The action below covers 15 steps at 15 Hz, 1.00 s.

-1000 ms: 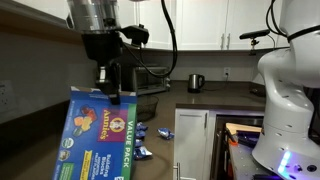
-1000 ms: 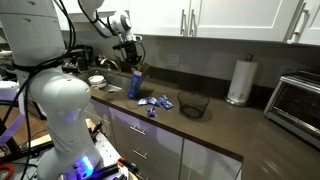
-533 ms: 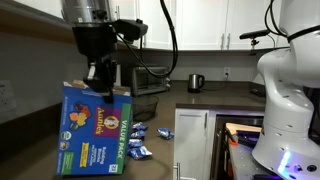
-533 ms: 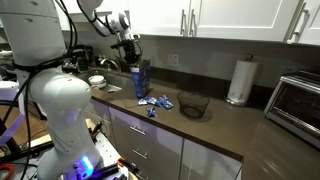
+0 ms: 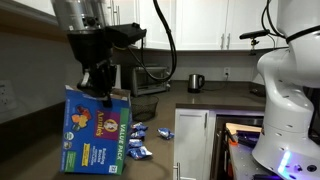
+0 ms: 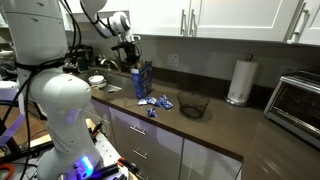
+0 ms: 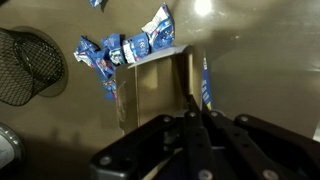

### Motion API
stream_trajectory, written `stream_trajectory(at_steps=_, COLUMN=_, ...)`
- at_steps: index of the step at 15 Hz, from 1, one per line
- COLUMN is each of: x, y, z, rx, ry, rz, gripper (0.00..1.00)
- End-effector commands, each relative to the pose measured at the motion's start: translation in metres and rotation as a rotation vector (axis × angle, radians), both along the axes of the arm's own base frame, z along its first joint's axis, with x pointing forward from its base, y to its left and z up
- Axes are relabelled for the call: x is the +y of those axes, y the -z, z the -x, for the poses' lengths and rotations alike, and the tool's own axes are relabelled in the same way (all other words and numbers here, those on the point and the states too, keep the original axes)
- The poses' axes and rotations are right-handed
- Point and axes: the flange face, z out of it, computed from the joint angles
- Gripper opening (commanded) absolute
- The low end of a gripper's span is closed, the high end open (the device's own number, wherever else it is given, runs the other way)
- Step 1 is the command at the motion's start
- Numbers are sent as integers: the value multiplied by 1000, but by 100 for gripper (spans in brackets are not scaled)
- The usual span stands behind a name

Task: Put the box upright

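The box [image 5: 93, 132] is a large blue carton with a purple logo panel with yellow lettering and a green side. It stands nearly upright on the counter in both exterior views [image 6: 141, 80]. My gripper [image 5: 100, 86] is directly above it, shut on a thin flap at its open top. In the wrist view I look down into the box [image 7: 150, 95] past its brown inner flaps. The closed fingers [image 7: 197, 125] pinch the flap edge beside a blue panel. In an exterior view the gripper [image 6: 130, 56] sits over the box's top.
Small blue snack packets [image 5: 140, 138] lie on the counter beside the box [image 6: 152, 102] [image 7: 112, 55]. A black wire mesh bowl [image 6: 193, 104] [image 7: 25, 65], a paper towel roll [image 6: 238, 80] and a toaster oven [image 6: 300, 100] stand further along. A kettle [image 5: 195, 82] sits at the back.
The gripper moved sideways with the box's top. The box swung from a tilted lean to nearly upright.
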Motion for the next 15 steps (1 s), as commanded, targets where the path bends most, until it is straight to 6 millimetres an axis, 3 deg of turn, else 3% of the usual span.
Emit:
stream_trajectory(at_steps=1, x=8, y=15, z=-5, rx=25, ry=55, rz=68, gripper=0)
stream_trajectory(at_steps=8, x=28, y=26, z=-8, rx=115, ry=60, rz=116, gripper=0)
stream_trajectory(at_steps=10, x=36, y=27, z=-6, rx=129, ry=47, rz=119, gripper=27)
stream_trajectory(at_steps=15, x=46, y=48, z=2, rx=166, ry=24, rz=138, gripper=59)
